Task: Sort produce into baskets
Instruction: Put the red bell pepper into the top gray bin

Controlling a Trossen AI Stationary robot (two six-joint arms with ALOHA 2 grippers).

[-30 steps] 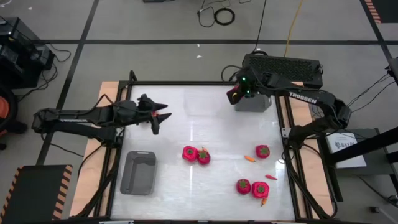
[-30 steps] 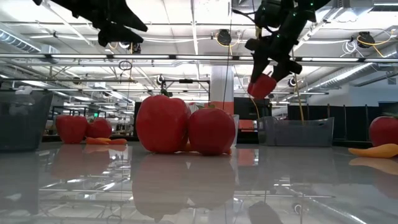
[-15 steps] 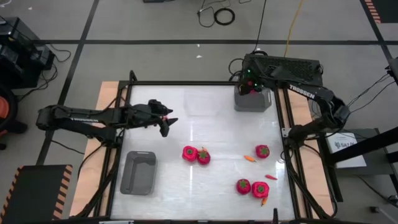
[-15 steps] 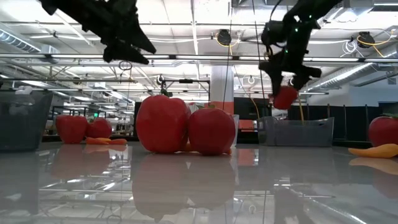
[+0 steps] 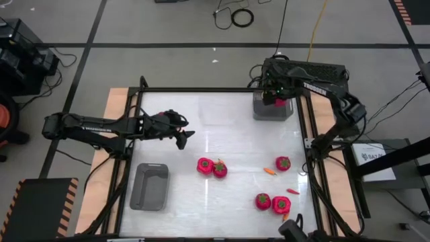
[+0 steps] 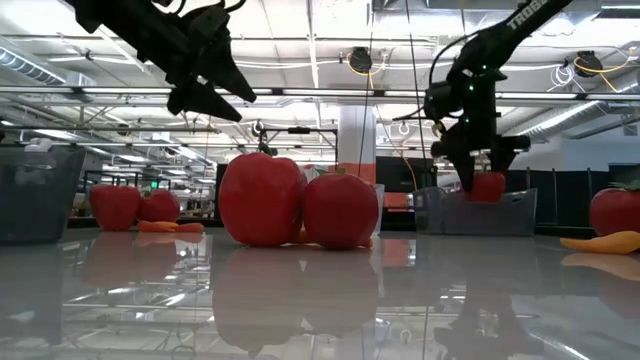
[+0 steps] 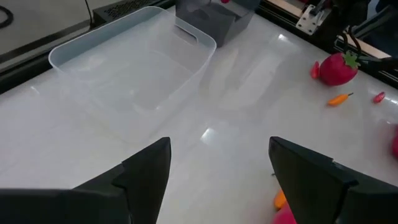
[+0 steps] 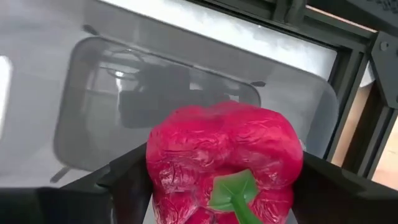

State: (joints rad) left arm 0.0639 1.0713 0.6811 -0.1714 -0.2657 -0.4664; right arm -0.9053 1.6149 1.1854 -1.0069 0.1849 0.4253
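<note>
My right gripper (image 5: 275,99) is shut on a round red fruit with a green stem (image 8: 224,162), over the grey basket (image 5: 272,109) at the table's far right; in the low view the fruit (image 6: 487,186) hangs at the height of the basket's rim (image 6: 515,195). My left gripper (image 5: 185,138) is open and empty above the table's middle left, a little to the far left of two red fruits (image 5: 211,167). A second grey basket (image 5: 150,186) rests on the table at the near left. My right gripper pinches the red fruit by two opposite sides (image 8: 158,174) between its two fingers (image 8: 127,186). The fingers come from above, pointing down. The fruit's green stem (image 8: 231,190) faces the wrist camera. The fruit hangs over the basket's inside (image 8: 99,93); whether it touches the floor, I cannot tell.
Three more red fruits (image 5: 283,163) (image 5: 263,201) (image 5: 281,204) and small orange pieces (image 5: 269,171) (image 5: 285,217) lie at the near right. A clear plastic bin (image 7: 130,68) stands at the far middle, beside the far basket (image 7: 211,15).
My right gripper has carried the red fruit toward the table's right edge and down, from beside the far basket to over its inside. My left gripper has moved toward the right and near edges and a little down, nearer the two red fruits.
</note>
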